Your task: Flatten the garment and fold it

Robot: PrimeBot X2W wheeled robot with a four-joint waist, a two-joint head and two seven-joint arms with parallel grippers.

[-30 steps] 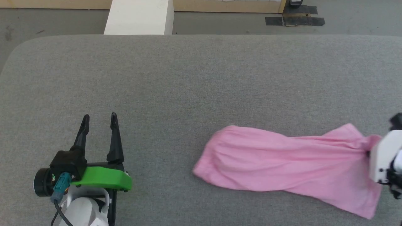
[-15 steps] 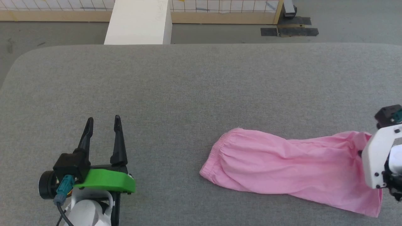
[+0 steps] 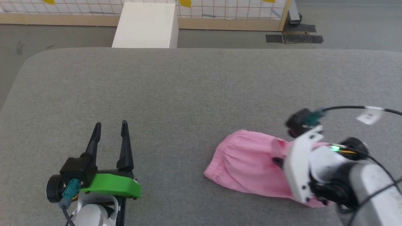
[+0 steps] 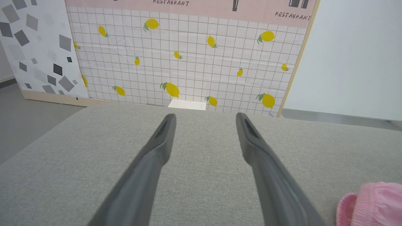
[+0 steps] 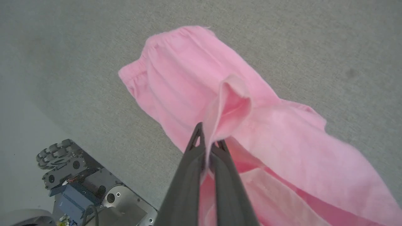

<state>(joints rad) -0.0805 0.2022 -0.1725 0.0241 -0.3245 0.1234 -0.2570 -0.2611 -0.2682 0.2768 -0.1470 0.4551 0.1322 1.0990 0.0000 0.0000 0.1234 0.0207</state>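
Note:
The garment point(image 3: 248, 163) is a light pink thin cloth lying on the grey table point(image 3: 188, 88) at the lower right, its gathered elastic hem pointing left. My right gripper point(image 3: 278, 161) is shut on a raised fold of the garment point(image 5: 188, 81); in the right wrist view the pinched cloth stands up between the closed fingers point(image 5: 209, 142), and the lifted part is carried back over the lying part. My left gripper point(image 3: 110, 127) rests open over bare table at the lower left, well away from the cloth. A corner of the hem point(image 4: 370, 204) shows at the left wrist view's lower right.
A white block point(image 3: 146, 25) stands on the floor beyond the table's far edge, before a tiled lemon-patterned wall panel point(image 4: 188, 62). Black tape patches point(image 3: 293, 37) lie on the floor at the far right. The robot's base point(image 5: 78, 185) shows beside the table's near edge.
My right gripper has carried the garment's right end leftward over the rest, so the cloth now lies doubled and shorter. The head camera tilted up a little. The left arm kept still.

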